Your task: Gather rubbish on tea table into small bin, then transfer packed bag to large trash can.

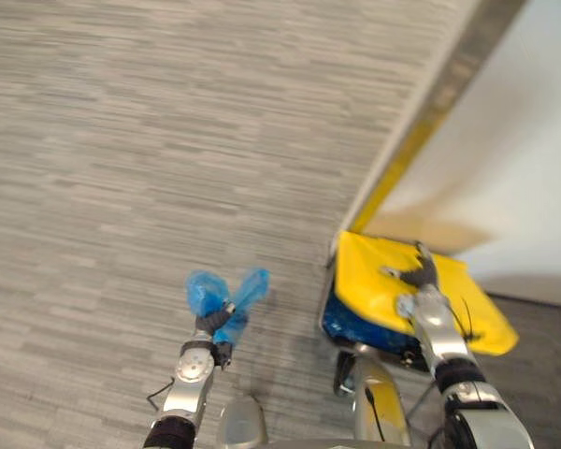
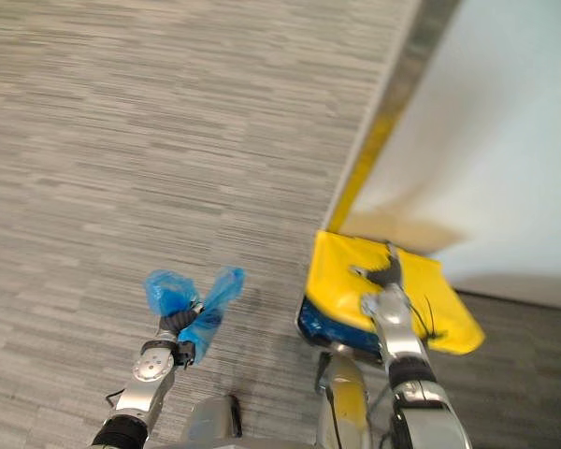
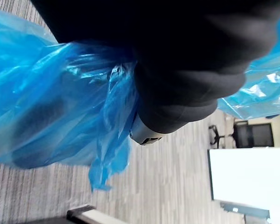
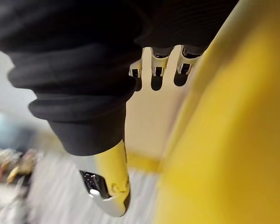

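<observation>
- blue bag: thin see-through plastic film, crinkled, glossy
- yellow lid: smooth plastic, dull sheen
- floor: grey, fine streaked texture, matt
- wall: white, smooth, matt
- right hand: thumb is polished, mirror-like metal; cover is dark, ribbed, matt

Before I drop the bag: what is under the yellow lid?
Under the yellow lid, a strip of the can's blue liner shows. The lid hides most of its opening and inside. The right hand rests on it; the left hand holds the blue bag.
</observation>
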Robot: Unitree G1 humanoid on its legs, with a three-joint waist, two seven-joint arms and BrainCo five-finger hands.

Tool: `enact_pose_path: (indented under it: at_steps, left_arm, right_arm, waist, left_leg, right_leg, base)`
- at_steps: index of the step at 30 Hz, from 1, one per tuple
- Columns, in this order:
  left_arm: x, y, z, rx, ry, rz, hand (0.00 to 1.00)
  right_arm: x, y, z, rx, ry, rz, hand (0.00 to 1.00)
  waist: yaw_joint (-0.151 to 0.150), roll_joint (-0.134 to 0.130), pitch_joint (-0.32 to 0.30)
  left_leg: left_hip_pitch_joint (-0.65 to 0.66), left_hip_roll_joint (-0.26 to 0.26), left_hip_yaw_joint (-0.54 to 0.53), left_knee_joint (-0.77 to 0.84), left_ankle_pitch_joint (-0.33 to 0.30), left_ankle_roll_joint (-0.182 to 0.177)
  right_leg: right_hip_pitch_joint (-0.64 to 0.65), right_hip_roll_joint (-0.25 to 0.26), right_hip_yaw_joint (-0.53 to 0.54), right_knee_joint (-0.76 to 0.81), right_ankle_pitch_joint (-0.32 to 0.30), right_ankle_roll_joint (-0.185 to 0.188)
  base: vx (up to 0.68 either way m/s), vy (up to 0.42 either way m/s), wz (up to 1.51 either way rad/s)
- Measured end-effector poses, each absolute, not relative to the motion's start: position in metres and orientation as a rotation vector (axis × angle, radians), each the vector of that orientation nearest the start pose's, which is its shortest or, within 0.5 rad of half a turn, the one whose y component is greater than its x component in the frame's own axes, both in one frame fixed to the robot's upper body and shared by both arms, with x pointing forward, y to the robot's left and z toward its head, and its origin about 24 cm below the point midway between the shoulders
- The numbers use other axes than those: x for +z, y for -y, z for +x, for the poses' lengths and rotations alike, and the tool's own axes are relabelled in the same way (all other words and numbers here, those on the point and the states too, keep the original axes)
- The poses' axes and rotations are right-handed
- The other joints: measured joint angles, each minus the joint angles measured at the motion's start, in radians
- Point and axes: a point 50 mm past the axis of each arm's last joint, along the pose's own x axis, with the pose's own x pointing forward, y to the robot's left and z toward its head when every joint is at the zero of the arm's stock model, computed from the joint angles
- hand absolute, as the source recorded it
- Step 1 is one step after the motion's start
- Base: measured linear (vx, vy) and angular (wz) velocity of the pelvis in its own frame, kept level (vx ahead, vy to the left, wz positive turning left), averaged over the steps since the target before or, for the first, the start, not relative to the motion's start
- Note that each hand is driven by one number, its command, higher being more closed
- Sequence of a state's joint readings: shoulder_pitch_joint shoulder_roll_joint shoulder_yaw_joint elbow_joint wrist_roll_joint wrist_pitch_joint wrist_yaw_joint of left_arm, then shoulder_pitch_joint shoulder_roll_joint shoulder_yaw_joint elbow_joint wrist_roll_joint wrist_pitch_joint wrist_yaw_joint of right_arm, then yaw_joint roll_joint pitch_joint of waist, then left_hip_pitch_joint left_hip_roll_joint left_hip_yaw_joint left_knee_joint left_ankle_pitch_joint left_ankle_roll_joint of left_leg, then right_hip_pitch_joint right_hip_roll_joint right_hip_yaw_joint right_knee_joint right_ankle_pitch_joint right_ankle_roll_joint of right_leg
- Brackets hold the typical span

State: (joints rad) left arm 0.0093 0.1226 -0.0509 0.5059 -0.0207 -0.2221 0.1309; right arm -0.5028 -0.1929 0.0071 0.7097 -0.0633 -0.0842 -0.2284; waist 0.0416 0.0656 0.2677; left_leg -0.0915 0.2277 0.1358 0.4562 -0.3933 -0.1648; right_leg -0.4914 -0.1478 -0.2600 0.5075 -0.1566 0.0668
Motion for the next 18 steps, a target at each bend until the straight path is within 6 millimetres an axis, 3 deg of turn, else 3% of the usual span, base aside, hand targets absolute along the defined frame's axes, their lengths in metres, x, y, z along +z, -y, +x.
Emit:
enact_pose_path:
  at_steps: [1,2,3,5,8,12,14,18]
  left_arm:
    - [-0.049,-0.181,0.226,0.108,-0.282,0.123,1.00]
    - [-0.049,-0.184,0.226,0.114,-0.283,0.121,1.00]
    - [-0.050,-0.183,0.225,0.113,-0.289,0.115,1.00]
    - [-0.054,-0.181,0.219,0.105,-0.305,0.113,1.00]
    - [-0.059,-0.176,0.213,0.095,-0.325,0.103,1.00]
    - [-0.062,-0.177,0.206,0.102,-0.340,0.103,1.00]
    - [-0.063,-0.180,0.199,0.108,-0.346,0.112,1.00]
    - [-0.071,-0.189,0.183,0.138,-0.398,0.132,1.00]
  right_arm:
    - [0.059,0.176,0.352,-0.160,-0.023,-0.291,0.00]
    - [0.087,0.169,0.364,-0.153,0.071,-0.287,0.00]
    - [0.111,0.169,0.373,-0.172,0.146,-0.289,0.00]
    - [0.119,0.176,0.373,-0.204,0.174,-0.303,0.00]
    - [0.125,0.201,0.361,-0.307,0.223,-0.337,0.00]
    - [0.117,0.214,0.340,-0.370,0.249,-0.393,0.00]
    - [0.094,0.260,0.314,-0.582,0.151,-0.378,0.00]
    - [0.061,0.318,0.265,-0.858,-0.004,-0.363,0.00]
  waist:
    - [0.010,-0.003,-0.002]
    - [0.023,0.002,0.003]
    - [0.024,0.015,0.016]
    - [0.024,0.017,0.017]
    - [0.017,0.011,0.017]
    - [-0.002,0.002,0.017]
    - [-0.004,-0.007,0.017]
    - [-0.050,-0.039,0.017]
  left_leg:
    - [-0.023,-0.004,-0.001,0.006,0.000,0.000]
    - [-0.051,-0.013,-0.010,0.007,0.000,0.001]
    - [-0.062,-0.015,-0.028,0.004,0.001,0.002]
    - [-0.046,-0.010,-0.048,-0.004,0.003,0.003]
    - [-0.014,-0.006,-0.051,-0.027,0.004,0.003]
    - [0.013,-0.029,-0.047,-0.061,0.014,0.022]
    - [0.038,-0.040,-0.032,-0.085,0.017,0.026]
    - [0.099,-0.056,0.004,-0.152,0.038,0.037]
  right_leg:
    - [0.008,0.010,-0.007,-0.063,0.024,-0.023]
    - [0.022,0.007,-0.011,-0.117,0.035,-0.021]
    - [0.024,0.003,-0.018,-0.118,0.042,-0.038]
    - [0.046,0.004,-0.023,-0.110,0.030,-0.057]
    - [0.077,0.007,-0.014,-0.108,0.026,-0.064]
    - [0.086,-0.010,-0.007,-0.112,0.026,-0.064]
    - [0.091,-0.014,0.014,-0.112,0.027,-0.065]
    - [0.103,-0.017,0.022,-0.115,0.027,-0.064]
  base:
    - [-0.02,0.031,0.16]
    - [0.00,0.033,0.33]
    - [0.01,0.022,0.33]
    - [0.05,0.019,0.35]
    - [0.06,0.042,0.16]
    - [0.04,0.070,0.00]
    - [0.03,0.058,-0.14]
    - [0.04,0.045,-0.20]
